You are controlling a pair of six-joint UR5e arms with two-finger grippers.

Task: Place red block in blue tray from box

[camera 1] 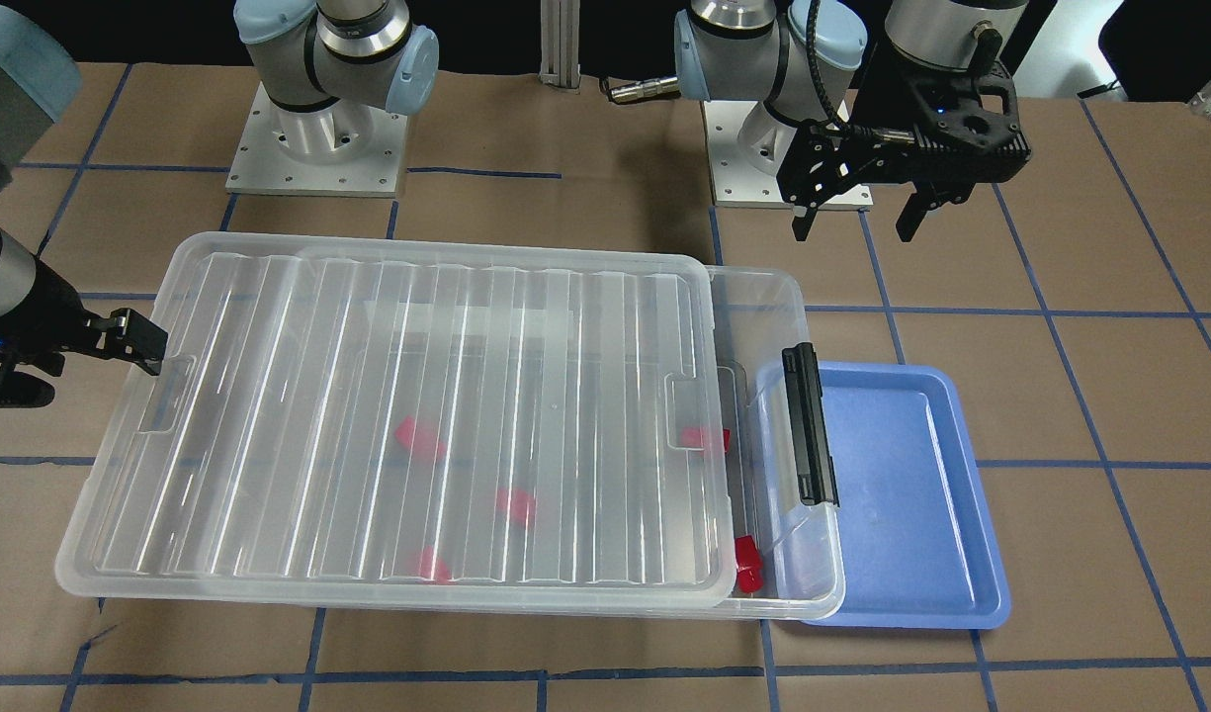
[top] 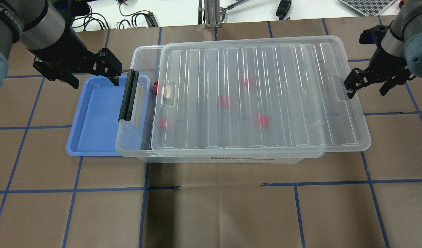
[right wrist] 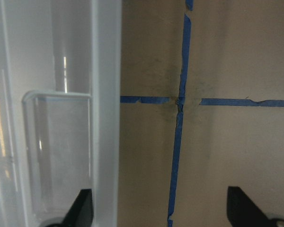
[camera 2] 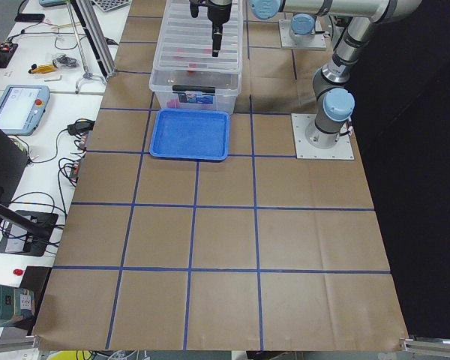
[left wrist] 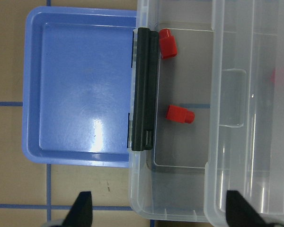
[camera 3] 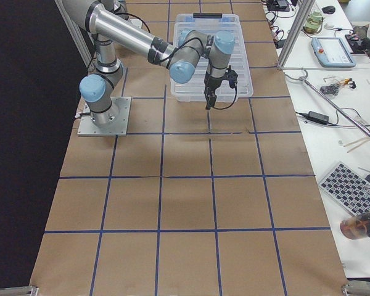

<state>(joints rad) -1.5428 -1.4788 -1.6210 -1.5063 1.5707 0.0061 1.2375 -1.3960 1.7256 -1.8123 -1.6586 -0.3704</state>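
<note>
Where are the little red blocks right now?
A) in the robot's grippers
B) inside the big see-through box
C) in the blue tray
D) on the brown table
B: the red blocks all lie inside the box. Two sit in the strip that the lid leaves uncovered, and the others show blurry through it. The blue tray holds none.

Robotics lab: teach pendant (camera 2: pixel 19 108), taped table (camera 2: pixel 225 240)
</note>
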